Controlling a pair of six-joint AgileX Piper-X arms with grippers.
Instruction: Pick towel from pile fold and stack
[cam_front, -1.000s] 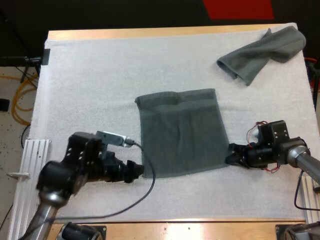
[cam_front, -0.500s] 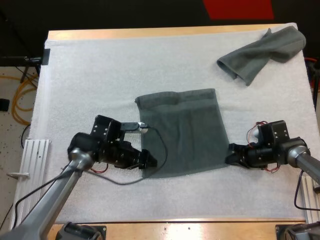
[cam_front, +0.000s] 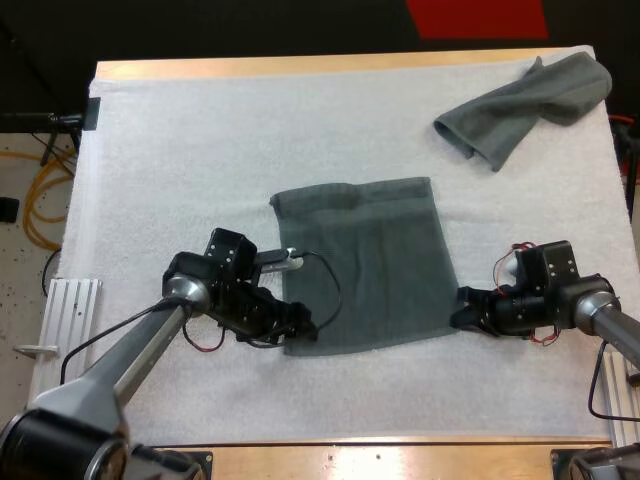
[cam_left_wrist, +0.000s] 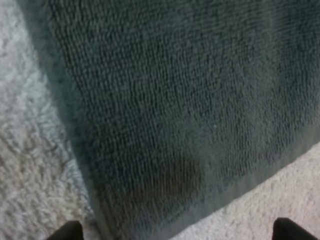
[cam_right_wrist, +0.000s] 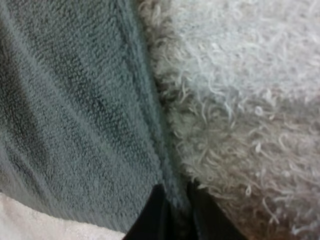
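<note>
A flat towel (cam_front: 365, 265) lies spread in the middle of the mat (cam_front: 180, 150), with a second, crumpled towel (cam_front: 525, 105) well apart toward 1 o'clock, near the mat's far right corner. Taking the flat towel as the clock face in the high view, the left gripper (cam_front: 300, 330) sits at its 7 o'clock corner and the right gripper (cam_front: 463, 308) at its 4 o'clock corner. The left wrist view shows the left fingertips (cam_left_wrist: 67, 231) spread wide, released, with the towel's corner lying between them and nothing pinched. The right wrist view shows the right fingers (cam_right_wrist: 152, 215) clenched on the hem, which runs up between them. My reading is that the fold is about to be set up and depends on both near corners being carried toward 12 o'clock together. The main risk is on the left side: if those jaws close too high, they would skim the pile and catch nothing, or nip the fuzzy mat along with the cloth (the two surfaces look about equally soft). A thin bite on the right hem could also slip once the cloth is lifted. If one corner rises ahead of the other, the towel would skew and the fold would land crooked, leaving a poor base for stacking.
</note>
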